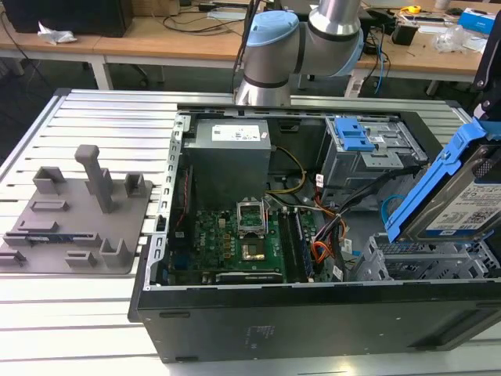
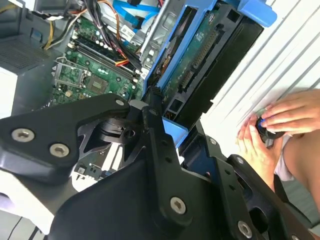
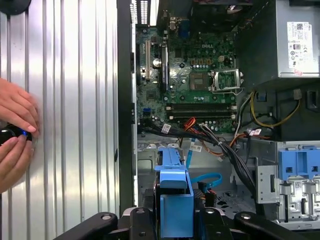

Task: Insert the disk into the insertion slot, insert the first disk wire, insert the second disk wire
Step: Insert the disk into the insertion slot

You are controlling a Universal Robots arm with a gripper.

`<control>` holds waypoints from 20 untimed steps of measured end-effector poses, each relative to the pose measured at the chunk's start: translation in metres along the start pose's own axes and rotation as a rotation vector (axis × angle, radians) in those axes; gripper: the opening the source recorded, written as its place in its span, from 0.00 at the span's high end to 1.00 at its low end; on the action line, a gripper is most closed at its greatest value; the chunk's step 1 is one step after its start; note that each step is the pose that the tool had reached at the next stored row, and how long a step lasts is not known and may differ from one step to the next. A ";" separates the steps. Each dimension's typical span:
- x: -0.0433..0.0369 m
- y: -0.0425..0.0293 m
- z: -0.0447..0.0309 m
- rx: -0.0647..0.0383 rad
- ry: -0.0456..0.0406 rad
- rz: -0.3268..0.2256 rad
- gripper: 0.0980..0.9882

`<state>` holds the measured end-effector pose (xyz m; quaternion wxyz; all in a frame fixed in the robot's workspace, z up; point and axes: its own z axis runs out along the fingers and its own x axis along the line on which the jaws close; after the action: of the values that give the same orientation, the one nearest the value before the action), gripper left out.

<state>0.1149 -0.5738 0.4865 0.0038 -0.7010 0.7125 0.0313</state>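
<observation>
The jaws are clamping the disk (image 1: 463,202) by its blue carrier, holding it tilted in the air just above the slot (image 1: 423,262), at the exterior view's right end of the open case (image 1: 235,321). The blue cable (image 3: 207,179) is lying looped inside the case, near the red-orange wires (image 3: 190,123). A person's hands (image 3: 14,135) are resting on the table (image 3: 75,100).

Black fingers (image 2: 150,112) clamped on tilted blue-framed disk (image 2: 200,62), green motherboard (image 2: 90,70) beyond, a person's hands (image 2: 287,117) on ribbed table (image 2: 282,57)
</observation>
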 end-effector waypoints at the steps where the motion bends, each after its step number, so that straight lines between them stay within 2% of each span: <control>1: 0.0000 0.0000 0.0000 0.000 -0.0001 -0.001 0.70; 6: 0.0000 -0.0001 0.0000 0.000 0.0002 -0.002 0.70; 13: -0.0001 -0.0001 0.0014 0.019 0.0079 -0.005 0.70; 20: -0.0001 -0.0001 0.0016 0.020 0.0101 -0.005 0.70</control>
<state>0.1150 -0.5736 0.4849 0.0072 -0.7028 0.7111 0.0207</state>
